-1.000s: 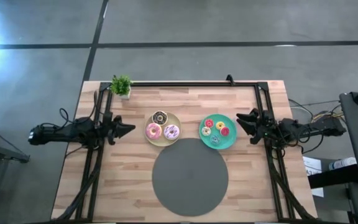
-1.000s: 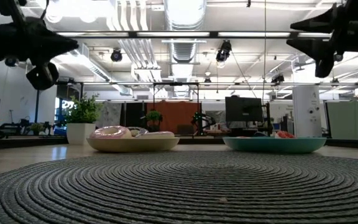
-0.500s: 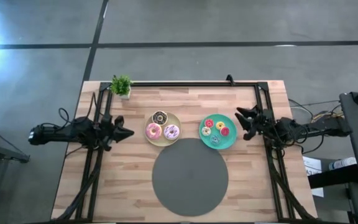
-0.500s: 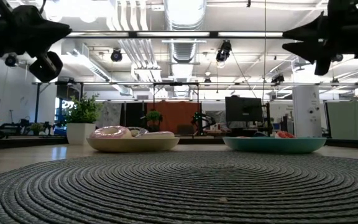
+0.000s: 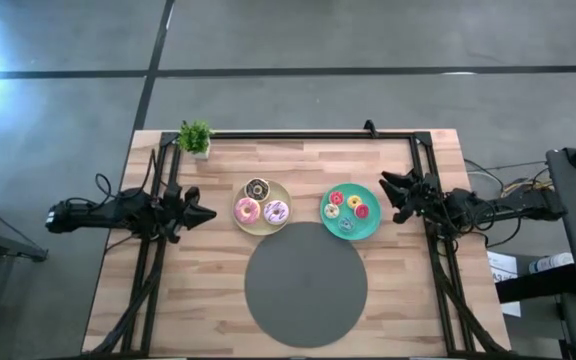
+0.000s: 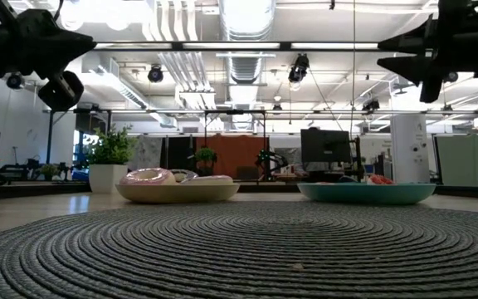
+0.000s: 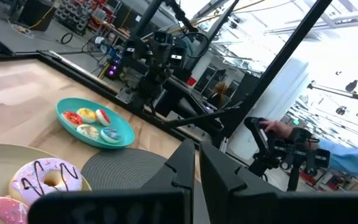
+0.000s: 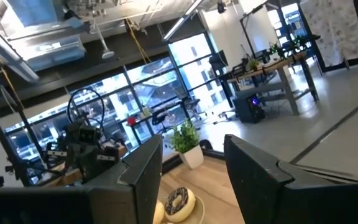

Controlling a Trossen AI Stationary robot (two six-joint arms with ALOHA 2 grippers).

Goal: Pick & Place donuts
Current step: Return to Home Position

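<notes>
Homing step; placing looks done.
Beyond the grey mat (image 5: pixel 305 285), big donuts (image 5: pixel 247 211) lie on the cream plate (image 5: pixel 281 192), mini donuts (image 5: pixel 354 202) on the teal plate (image 5: pixel 371 222), unmoved. Your left gripper (image 5: pixel 208 213), closed empty, has drawn back left of the mat; the right gripper (image 5: pixel 388 195), spread, waits to its right.

An open-plan robotics lab: exposed ceiling ducts (image 6: pixel 243 29), a monitor (image 6: pixel 324 146) on distant desks (image 8: pixel 277 70), bare concrete floor (image 5: pixel 368 40).
</notes>
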